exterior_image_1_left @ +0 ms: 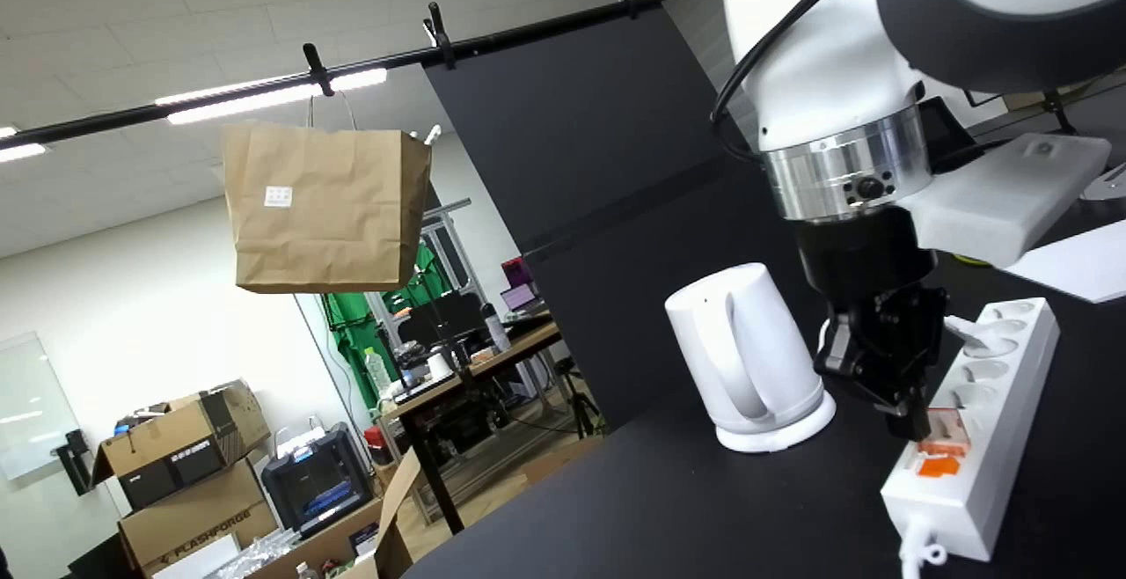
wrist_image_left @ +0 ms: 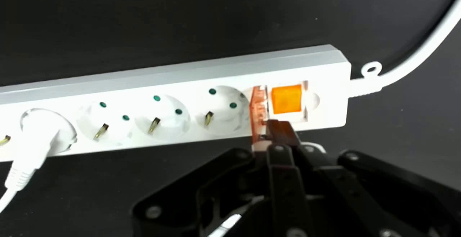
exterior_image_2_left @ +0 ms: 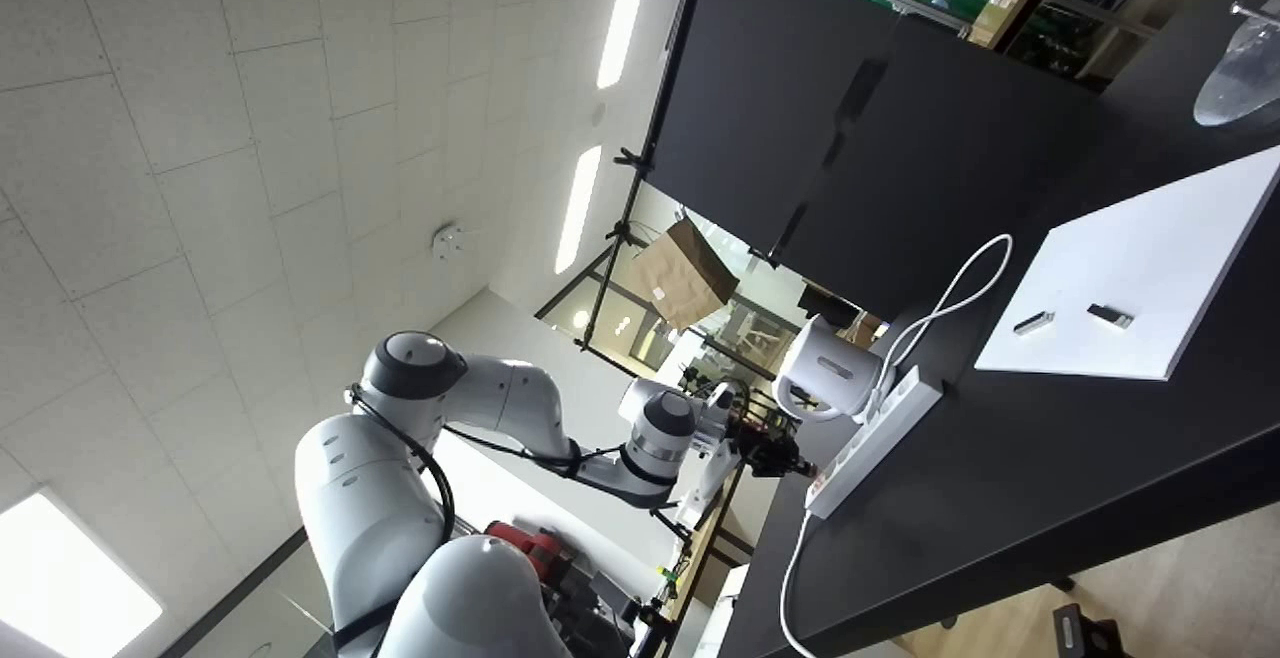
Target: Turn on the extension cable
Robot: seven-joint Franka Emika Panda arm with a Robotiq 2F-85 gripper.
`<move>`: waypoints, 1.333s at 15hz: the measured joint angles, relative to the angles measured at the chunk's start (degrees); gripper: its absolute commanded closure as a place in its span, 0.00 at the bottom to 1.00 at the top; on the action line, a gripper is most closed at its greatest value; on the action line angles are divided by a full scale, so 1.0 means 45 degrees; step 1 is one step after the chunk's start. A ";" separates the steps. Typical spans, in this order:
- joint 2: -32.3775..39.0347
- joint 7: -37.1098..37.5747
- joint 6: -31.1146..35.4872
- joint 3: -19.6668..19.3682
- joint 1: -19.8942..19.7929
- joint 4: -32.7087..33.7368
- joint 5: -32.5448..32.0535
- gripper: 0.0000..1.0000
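Observation:
The extension cable (wrist_image_left: 230, 82) is a long white power strip with a row of sockets, seen in both exterior views (exterior_image_1_left: 1012, 421) (exterior_image_2_left: 880, 438). Its orange switch (wrist_image_left: 286, 99) lies at the cord end. A clear orange-red cover (wrist_image_left: 258, 111) stands raised beside the switch, on the socket side. My gripper (wrist_image_left: 282, 130) is shut with nothing visible between its fingers. Its tips are at the strip's edge, next to the cover and just below the switch in the wrist view. In an exterior view the gripper (exterior_image_1_left: 910, 423) is beside the cover; contact cannot be told.
A white kettle (exterior_image_1_left: 748, 359) stands beside the strip, also in an exterior view (exterior_image_2_left: 830, 373). A white plug (wrist_image_left: 34, 147) sits in a socket. The white cord (wrist_image_left: 421, 53) curves off the switch end. A white board (exterior_image_2_left: 1130, 268) with two small objects lies on the black table.

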 measured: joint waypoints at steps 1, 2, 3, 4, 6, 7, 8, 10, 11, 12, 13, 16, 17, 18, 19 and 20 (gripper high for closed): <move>-0.0118 0.0126 0.0002 -0.0131 0.0135 -0.0155 -0.0033 1.00; -0.0217 0.0206 -0.0033 -0.0185 0.0196 -0.0279 -0.0034 1.00; -0.0309 0.0243 -0.0077 -0.0190 0.0200 -0.0376 -0.0031 1.00; -0.0402 0.0260 -0.0175 -0.0193 0.0197 -0.0448 -0.0028 1.00; -0.0536 0.0265 -0.0445 -0.0195 0.0161 -0.0524 -0.0025 1.00; -0.0584 0.0265 -0.0623 -0.0189 0.0140 -0.0524 -0.0023 1.00; -0.0640 0.0265 -0.0852 -0.0173 0.0112 -0.0519 -0.0023 1.00; -0.0785 0.0202 -0.1455 0.0029 -0.0099 -0.0465 0.0045 1.00; -0.0848 0.0132 -0.1742 0.0208 -0.0280 -0.0419 0.0123 1.00; -0.0900 0.0046 -0.2013 0.0389 -0.0475 -0.0349 0.0180 1.00; -0.0936 -0.0023 -0.2236 0.0539 -0.0647 -0.0272 0.0195 1.00; -0.0960 -0.0289 -0.2779 0.0941 -0.1105 -0.0040 0.0218 1.00; -0.0960 -0.0407 -0.2941 0.1060 -0.1231 0.0033 0.0240 1.00; -0.0959 -0.0563 -0.3110 0.1194 -0.1357 0.0102 0.0328 0.99; -0.0959 -0.0769 -0.3316 0.1329 -0.1477 0.0180 0.0464 0.99; -0.0960 -0.0898 -0.3476 0.1440 -0.1577 0.0250 0.0527 0.99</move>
